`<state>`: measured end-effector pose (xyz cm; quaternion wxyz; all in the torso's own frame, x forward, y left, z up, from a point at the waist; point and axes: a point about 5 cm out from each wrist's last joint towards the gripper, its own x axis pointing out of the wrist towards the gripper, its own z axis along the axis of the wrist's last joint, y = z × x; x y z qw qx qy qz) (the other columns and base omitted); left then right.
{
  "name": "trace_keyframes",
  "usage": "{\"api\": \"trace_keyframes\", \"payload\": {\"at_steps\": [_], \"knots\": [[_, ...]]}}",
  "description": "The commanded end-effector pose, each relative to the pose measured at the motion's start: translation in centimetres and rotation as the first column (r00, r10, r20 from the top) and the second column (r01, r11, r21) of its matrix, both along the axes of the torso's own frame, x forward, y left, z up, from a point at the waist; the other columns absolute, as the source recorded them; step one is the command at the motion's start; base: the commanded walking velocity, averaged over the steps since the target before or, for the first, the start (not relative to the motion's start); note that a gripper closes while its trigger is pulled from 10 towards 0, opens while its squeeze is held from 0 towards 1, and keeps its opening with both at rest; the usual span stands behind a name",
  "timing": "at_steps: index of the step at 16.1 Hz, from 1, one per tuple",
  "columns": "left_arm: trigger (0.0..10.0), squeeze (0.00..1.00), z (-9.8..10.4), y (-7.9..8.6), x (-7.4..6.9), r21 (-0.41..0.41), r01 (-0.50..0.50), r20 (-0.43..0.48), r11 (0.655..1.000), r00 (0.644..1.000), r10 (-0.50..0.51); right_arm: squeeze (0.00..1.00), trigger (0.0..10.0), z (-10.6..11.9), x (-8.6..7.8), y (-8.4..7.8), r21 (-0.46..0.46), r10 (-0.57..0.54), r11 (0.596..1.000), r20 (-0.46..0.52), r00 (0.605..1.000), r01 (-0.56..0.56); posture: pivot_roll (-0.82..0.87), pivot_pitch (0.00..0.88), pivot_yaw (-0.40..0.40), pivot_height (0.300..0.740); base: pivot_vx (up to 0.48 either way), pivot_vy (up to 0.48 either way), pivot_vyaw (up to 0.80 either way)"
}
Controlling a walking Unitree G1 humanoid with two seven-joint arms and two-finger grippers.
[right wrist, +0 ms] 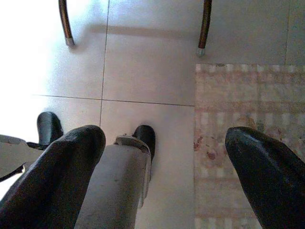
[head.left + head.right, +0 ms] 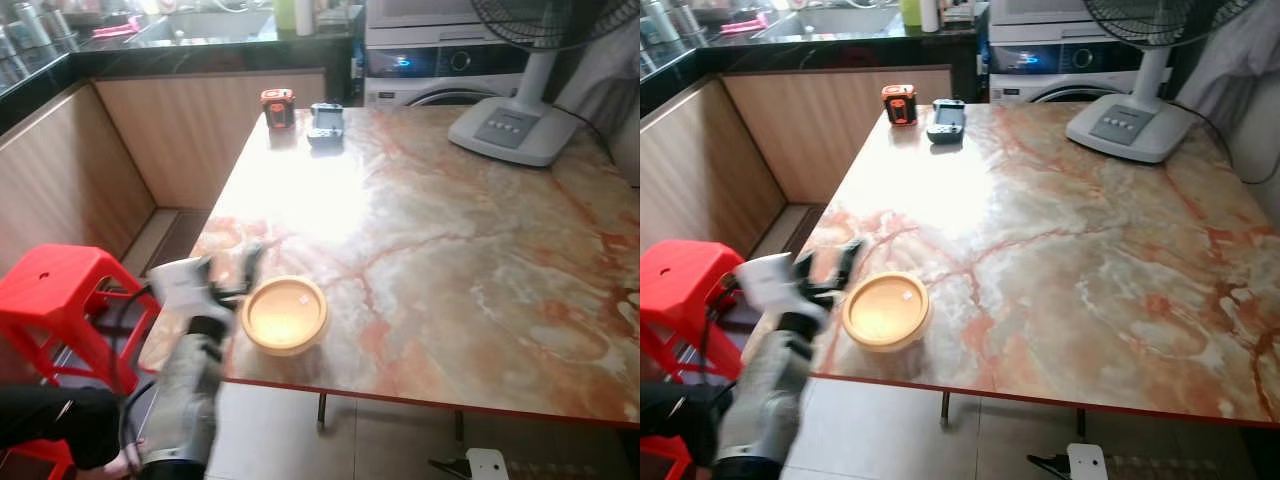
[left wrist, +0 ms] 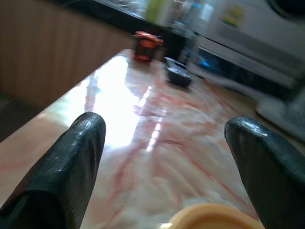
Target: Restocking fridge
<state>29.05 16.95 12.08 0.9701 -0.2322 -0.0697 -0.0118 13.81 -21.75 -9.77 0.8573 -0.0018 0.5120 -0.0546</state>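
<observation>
Task judged barely begun: no fridge is seen, nothing is held. One tan lidded container point(image 2: 285, 315) is seen at lower left of frame, on the marble table point(image 2: 450, 270) near its front edge. The left gripper point(image 2: 243, 272) is spread wide just beside it, not touching. The right gripper point(image 1: 164, 183) hangs wide apart over floor tile. Counted at upper centre: one orange device point(image 2: 278, 107), one grey controller point(image 2: 326, 123). One fan point(image 2: 515, 120) at upper right; one red stool point(image 2: 60, 300) at lower left.
</observation>
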Motion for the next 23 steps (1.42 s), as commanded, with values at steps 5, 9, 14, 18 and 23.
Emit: {"api": "trace_keyframes", "payload": {"at_steps": [5,9,14,18,23], "knots": [[10.0,0.00,-1.6,1.1,-0.3,0.040,0.131,-0.108,0.991,0.986,-0.126,0.00,10.0,-0.1,0.0,0.2,0.002,0.016,1.000,-0.002,1.000,-0.016,0.01,0.017,0.091,0.740,0.000,0.000,0.00],[10.0,0.00,-2.0,-1.1,0.2,-0.041,0.288,-0.118,0.957,0.949,-0.291,0.00,10.0,0.0,0.0,0.2,-0.003,0.006,1.000,0.003,1.000,-0.006,-0.01,0.017,0.093,0.740,0.000,0.000,0.00],[10.0,1.00,-2.5,-1.5,-0.2,-0.107,0.339,-0.111,0.935,0.930,-0.350,0.00,10.0,0.0,0.0,0.2,-0.005,0.007,1.000,0.004,1.000,-0.007,-0.01,0.015,0.092,0.740,0.000,0.000,0.00],[10.0,1.00,-2.5,-1.5,-0.6,-0.120,0.356,-0.103,0.927,0.924,-0.368,0.00,10.0,0.0,0.0,0.2,-0.005,0.012,1.000,0.003,1.000,-0.012,-0.01,0.015,0.091,0.740,0.000,0.000,0.00],[10.0,0.00,-2.9,-1.8,-0.5,-0.133,0.392,-0.112,0.910,0.907,-0.407,0.00,10.0,0.0,-0.1,0.1,-0.007,0.002,1.000,0.006,1.000,-0.002,-0.01,0.020,0.093,0.740,0.000,0.000,0.00]]}}
